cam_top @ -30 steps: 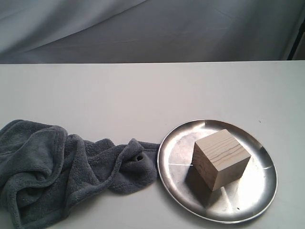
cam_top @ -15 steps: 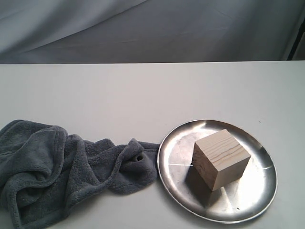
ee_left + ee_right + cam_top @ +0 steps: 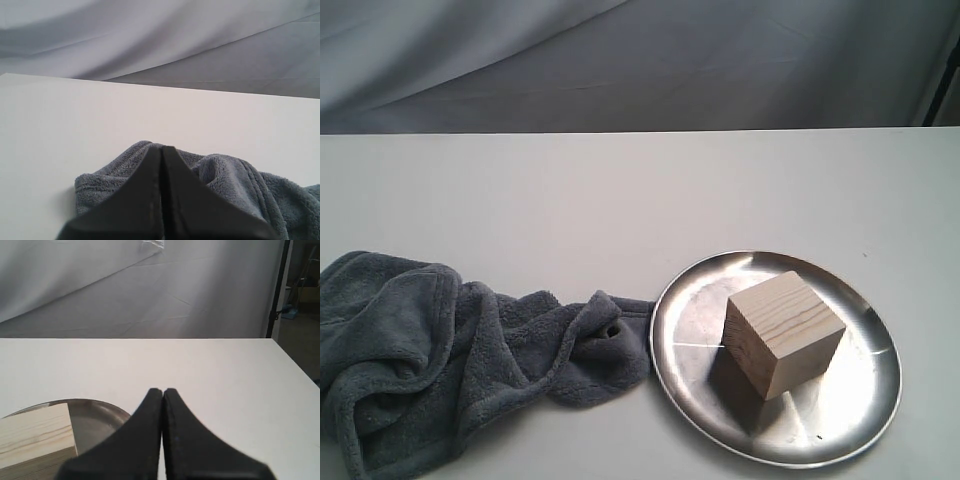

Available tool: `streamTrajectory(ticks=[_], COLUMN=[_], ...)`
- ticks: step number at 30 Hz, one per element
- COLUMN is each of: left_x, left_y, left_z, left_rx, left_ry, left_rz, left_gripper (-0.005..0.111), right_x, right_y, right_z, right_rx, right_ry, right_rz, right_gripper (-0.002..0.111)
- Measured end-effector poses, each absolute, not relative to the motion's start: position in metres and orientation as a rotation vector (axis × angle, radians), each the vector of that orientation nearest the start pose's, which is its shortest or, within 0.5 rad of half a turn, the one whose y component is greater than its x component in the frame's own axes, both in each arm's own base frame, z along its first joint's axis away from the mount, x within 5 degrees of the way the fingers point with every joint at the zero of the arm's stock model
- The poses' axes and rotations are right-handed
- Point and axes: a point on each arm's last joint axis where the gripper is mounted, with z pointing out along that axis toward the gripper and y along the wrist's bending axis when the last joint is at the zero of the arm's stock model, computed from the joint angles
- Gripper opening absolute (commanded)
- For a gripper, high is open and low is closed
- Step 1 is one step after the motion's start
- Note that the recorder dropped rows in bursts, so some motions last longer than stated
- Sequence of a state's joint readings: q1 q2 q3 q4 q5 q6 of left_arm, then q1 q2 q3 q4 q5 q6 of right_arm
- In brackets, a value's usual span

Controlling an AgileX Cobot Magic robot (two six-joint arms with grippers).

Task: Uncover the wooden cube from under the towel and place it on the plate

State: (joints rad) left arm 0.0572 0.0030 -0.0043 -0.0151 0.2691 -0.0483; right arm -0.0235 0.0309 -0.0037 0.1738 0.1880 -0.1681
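The wooden cube point(image 3: 784, 333) stands uncovered on the steel plate point(image 3: 690, 300) at the front right of the table; the right wrist view shows a corner of the cube point(image 3: 35, 437) and the plate's rim point(image 3: 95, 412). The dark grey towel point(image 3: 440, 350) lies crumpled at the front left, one end touching the plate's edge. Neither arm shows in the exterior view. My left gripper point(image 3: 162, 148) is shut and empty, drawn back above the towel point(image 3: 225, 180). My right gripper point(image 3: 163, 391) is shut and empty, beside the plate.
A white table point(image 3: 620, 190) stretches back to a grey draped cloth backdrop point(image 3: 640, 60). A dark stand pole point(image 3: 277, 290) rises past the table's far right corner.
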Motion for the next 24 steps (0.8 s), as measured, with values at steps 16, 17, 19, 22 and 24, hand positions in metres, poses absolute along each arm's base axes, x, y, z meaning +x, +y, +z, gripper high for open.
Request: streamTrajectory(ticks=[16,17,19,22,24], left_x=[0.055,0.055,0.055,0.055,0.055], left_y=[0.003,0.003,0.003,0.003,0.003], left_z=[0.190,0.190,0.190,0.190,0.190], left_rx=[-0.102,-0.102,-0.102,-0.102,-0.102], left_ry=[1.748,1.748,1.748,1.748,1.748], left_rz=[-0.008,-0.008,-0.008,-0.008,-0.008], left_gripper=[0.000,0.000,0.000,0.000,0.000], right_x=[0.056,0.056,0.056,0.056,0.056], right_y=[0.002,0.004,0.007,0.008,0.007], right_z=[0.185,0.185,0.186,0.186,0.186], right_rx=[-0.050,-0.010,0.071,0.103,0.065], right_ry=[1.819,1.819,1.811,1.807,1.812], right_rz=[-0.023,0.036,0.154,0.201,0.145], right_gripper=[0.000,0.000,0.000,0.000,0.000])
